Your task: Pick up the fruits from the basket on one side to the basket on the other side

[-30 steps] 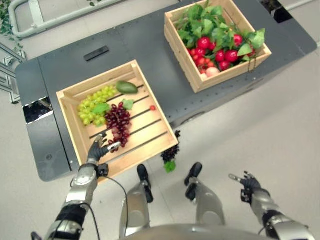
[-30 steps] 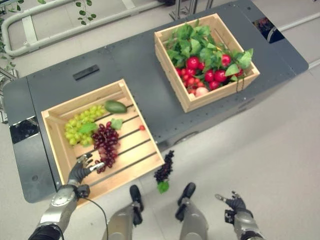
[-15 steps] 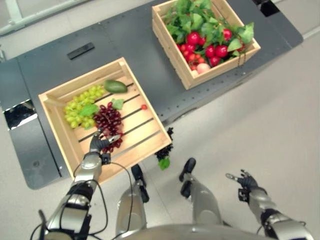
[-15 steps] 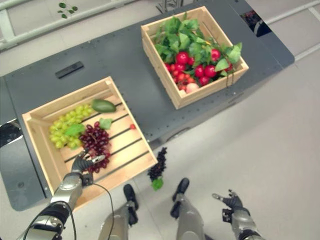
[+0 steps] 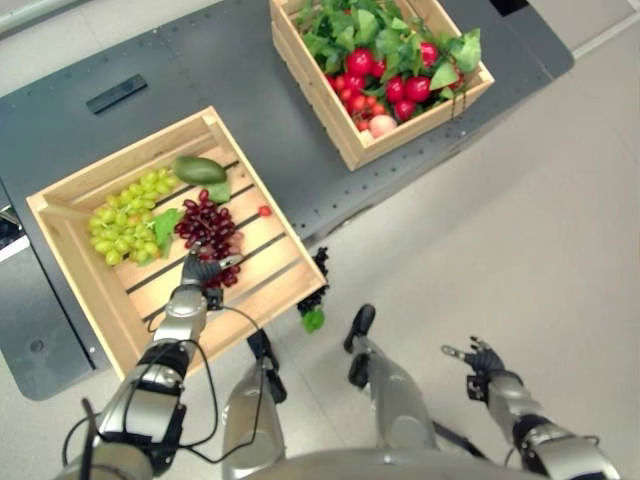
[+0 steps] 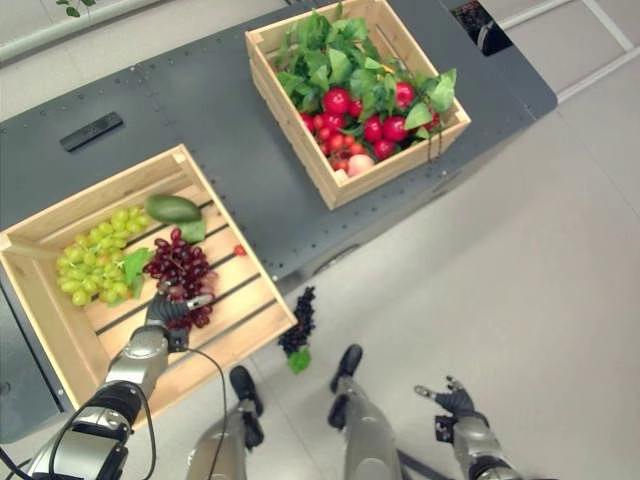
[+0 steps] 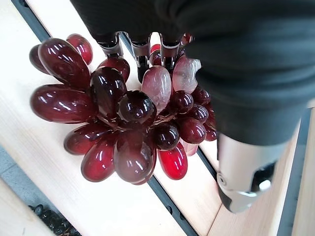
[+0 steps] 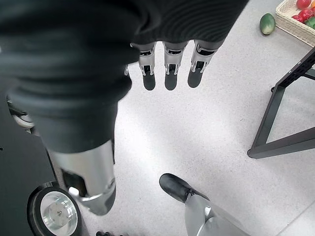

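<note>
Left hand (image 5: pixel 200 276) sitting right on the near end of the red grape bunch (image 5: pixel 208 226), inside the left crate (image 5: pixel 60 200). Fingers (image 7: pixel 142 54) reaching over the top of the bunch in the wrist view, thumb (image 7: pixel 241 182) standing off to the side on the slats, so looking relaxed and not closed around anything yet. Resting on the grapes, not really holding them.

Moving outward: green grapes (image 5: pixel 122 215) lying just beside the red ones, avocado (image 5: pixel 198 168) at the far end, one small red berry (image 5: pixel 264 211) loose on the slats. Right crate (image 6: pixel 345 185) further along the grey table (image 5: pixel 200 70), packed with leaves and red fruit (image 6: pixel 385 125). Dark grape bunch (image 6: pixel 297 325) lying on the floor by the table edge.

Possibly going wrong: pinching just a few grapes and having the bunch swing or drop, probably joining the one on the floor. Slippery, glossy skins not helping either.

Right hand (image 6: pixel 447 400) hanging over the floor, fingers straight, holding nothing. Also catching, in its wrist view, a wicker basket (image 8: pixel 298 19) and a green fruit (image 8: pixel 267 23) on the floor, out of frame for the head cameras.
</note>
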